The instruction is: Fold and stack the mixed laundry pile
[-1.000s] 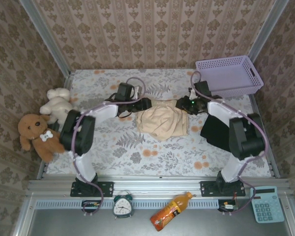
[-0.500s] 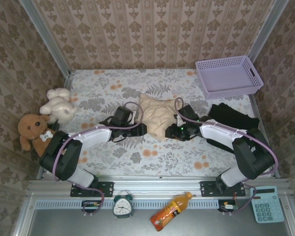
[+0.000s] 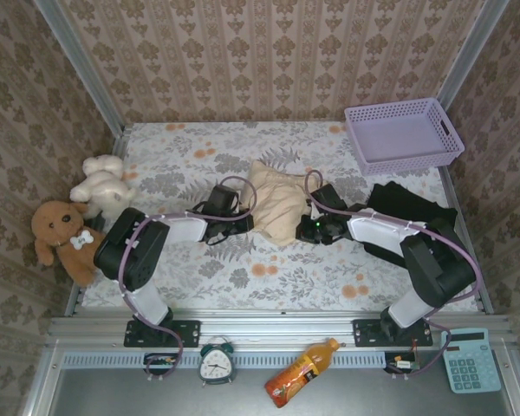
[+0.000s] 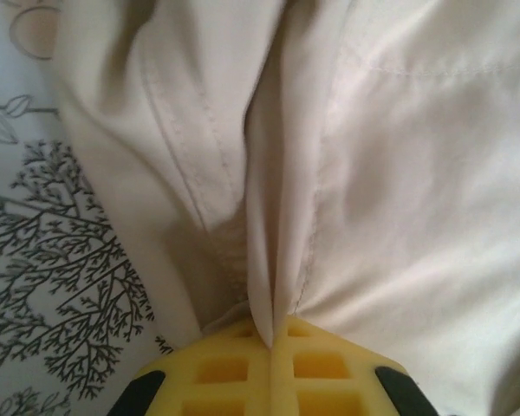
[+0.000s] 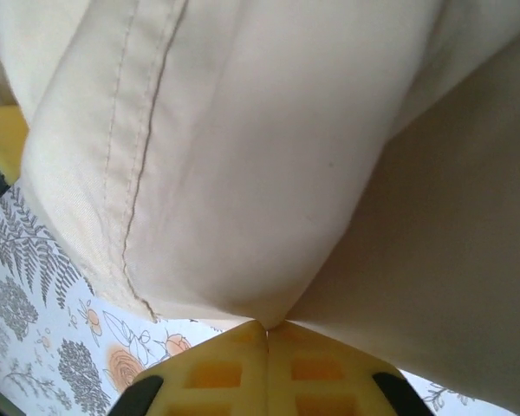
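The beige-cream garment (image 3: 276, 201) lies bunched at the middle of the floral table. My left gripper (image 3: 248, 225) is shut on its left lower edge; the left wrist view shows a fold of the beige cloth (image 4: 347, 173) pinched between the yellow fingers (image 4: 234, 373). From the other side, my right gripper (image 3: 302, 230) is shut on the garment's right lower edge, and the beige cloth (image 5: 269, 165) runs into its closed yellow fingers (image 5: 321, 373). Behind and under the right forearm lies the black T-shirt (image 3: 412, 208), crumpled and partly hidden by that arm.
A lavender mesh basket (image 3: 404, 133) stands at the back right. A white plush toy (image 3: 102, 184) and a brown plush toy (image 3: 63, 234) sit at the left edge. A clock (image 3: 216, 362), an orange bottle (image 3: 300, 371) and a calculator (image 3: 468, 360) lie on the near ledge.
Both grippers came forward from the garment's far side to its near edge and closed on it. The beige garment stayed about where it was and bunched; the black T-shirt lies in about the same spot.
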### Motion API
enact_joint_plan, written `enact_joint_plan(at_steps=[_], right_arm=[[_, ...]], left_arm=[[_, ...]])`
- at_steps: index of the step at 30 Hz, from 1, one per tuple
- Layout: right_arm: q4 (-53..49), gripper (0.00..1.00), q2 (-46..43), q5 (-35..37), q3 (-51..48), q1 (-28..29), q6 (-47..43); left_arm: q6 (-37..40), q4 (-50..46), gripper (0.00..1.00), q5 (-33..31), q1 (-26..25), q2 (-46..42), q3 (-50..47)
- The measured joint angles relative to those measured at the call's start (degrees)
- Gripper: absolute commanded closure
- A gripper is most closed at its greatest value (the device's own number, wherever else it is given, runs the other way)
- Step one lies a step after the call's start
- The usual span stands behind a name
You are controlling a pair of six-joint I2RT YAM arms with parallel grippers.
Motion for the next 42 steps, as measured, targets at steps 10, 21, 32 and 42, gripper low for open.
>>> enact_joint_plan(at_steps=[10,21,32,42], right_arm=[[-5.2,1.0,-7.6,1.4,-0.8,-9.3,-3.5],[-2.6,0.67,-4.3,-1.5,-2.2,-7.3,-4.4],[4.4,0.57,-6.6,-1.0,-3.9,-2.7,-4.7],[10.0,0.81,-1.9,-0.3,-3.9,-2.7,-4.0]], left_arm=[[0.5,-5.1,1.0,-1.0,3.0,-3.6,0.0],[0.3,-7.1,1.0,-1.2,1.0,-5.8,1.0],[-0.1,-7.1,1.0,-1.4,-0.1,-5.8,1.0],[-0.9,-7.1,1.0,-1.5,-0.1,-5.8,1.0]])
